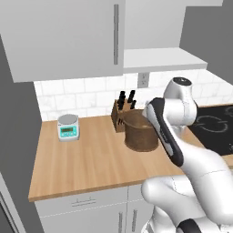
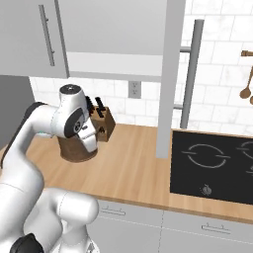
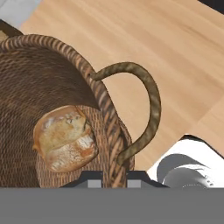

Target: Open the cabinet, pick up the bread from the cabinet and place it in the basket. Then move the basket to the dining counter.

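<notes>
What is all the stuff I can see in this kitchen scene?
Dark brown round woven basket: one, on the wood worktop, beside the knife block.
Small round golden-brown bread loaf: one, inside the basket.
Wooden knife block with black handles: one, by the tiled wall.
White kitchen scale with teal display: one, worktop's left.
Light grey wall cabinet: one, door open, above.
Black hob: one, right.
Wooden spoons: hanging on the wall.
Gripper: one, dark fingers, shut on the basket's rim.

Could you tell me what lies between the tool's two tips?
The basket's woven rim wall sits between the tool's tips in the hand view; the bread lies inside.
</notes>
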{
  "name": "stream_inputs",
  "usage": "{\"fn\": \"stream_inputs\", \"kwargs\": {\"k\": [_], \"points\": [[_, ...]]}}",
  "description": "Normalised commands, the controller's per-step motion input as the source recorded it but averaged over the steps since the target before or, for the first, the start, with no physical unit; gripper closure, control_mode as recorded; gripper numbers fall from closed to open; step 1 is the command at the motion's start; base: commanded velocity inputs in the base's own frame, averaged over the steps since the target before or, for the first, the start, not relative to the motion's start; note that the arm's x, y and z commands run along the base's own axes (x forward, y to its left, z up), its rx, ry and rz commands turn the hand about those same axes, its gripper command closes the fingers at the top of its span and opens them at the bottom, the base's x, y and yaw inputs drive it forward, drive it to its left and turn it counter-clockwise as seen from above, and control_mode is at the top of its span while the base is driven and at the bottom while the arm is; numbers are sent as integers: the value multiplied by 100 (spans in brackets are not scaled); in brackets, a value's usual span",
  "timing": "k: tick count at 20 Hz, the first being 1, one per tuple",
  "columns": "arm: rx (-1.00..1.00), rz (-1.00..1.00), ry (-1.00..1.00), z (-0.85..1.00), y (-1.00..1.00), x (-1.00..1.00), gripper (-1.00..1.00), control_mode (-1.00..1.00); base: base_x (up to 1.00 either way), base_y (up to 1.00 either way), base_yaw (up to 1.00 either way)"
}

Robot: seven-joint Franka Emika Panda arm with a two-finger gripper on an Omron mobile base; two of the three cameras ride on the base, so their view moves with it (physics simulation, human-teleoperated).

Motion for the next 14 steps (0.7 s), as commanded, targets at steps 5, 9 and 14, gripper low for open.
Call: {"fn": "stream_inputs", "kwargs": {"k": [5,9,14], "points": [[0,-12,-14,39,-4,-36,100,-100,0,0,0],[0,-10,-1,23,-17,-23,100,-100,0,0,0],[0,-4,0,16,-24,-9,100,-100,0,0,0]]}}
